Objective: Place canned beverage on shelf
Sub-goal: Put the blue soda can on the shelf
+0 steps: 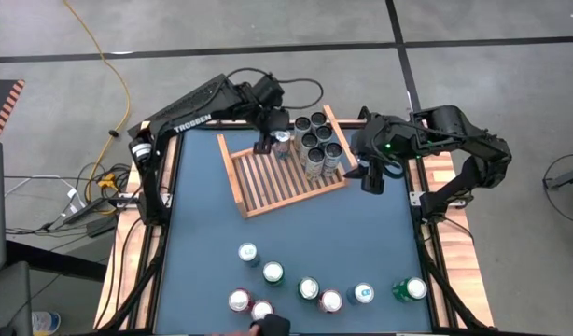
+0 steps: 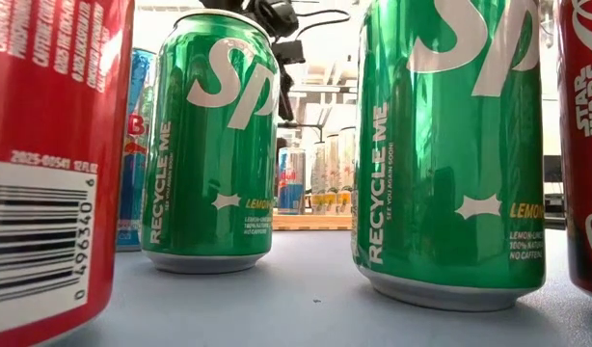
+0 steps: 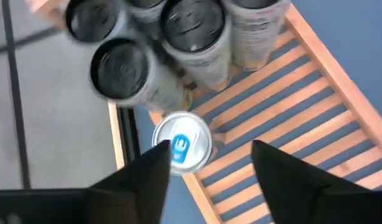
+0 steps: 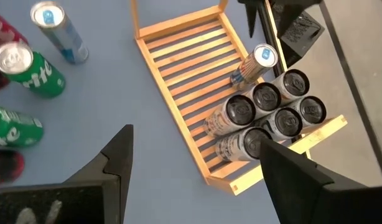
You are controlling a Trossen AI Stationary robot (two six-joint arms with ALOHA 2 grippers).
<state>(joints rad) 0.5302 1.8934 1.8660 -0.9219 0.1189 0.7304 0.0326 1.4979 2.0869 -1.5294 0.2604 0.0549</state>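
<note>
Blue table (image 1: 296, 229) | shelf (image 1: 268, 182) holds can (image 1: 284, 140) (upright) | left gripper (image 1: 271, 138) open above

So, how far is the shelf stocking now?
Six dark-topped cans and a blue-and-silver can stand on the shelf. The left gripper, open, hovers beside that can; the right gripper waits open. Eight cans remain on the table.

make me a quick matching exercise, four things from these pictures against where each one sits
Things:
1. slim blue-and-silver can
2. six dark-topped cans
3. left gripper
4. right gripper

Places:
A. clustered at the shelf's end nearest the right arm
B. above the shelf, beside the slim can
C. standing on the shelf by the dark cluster
D. over bare table beside the shelf

Pairs: 1-C, 2-A, 3-B, 4-D
</note>
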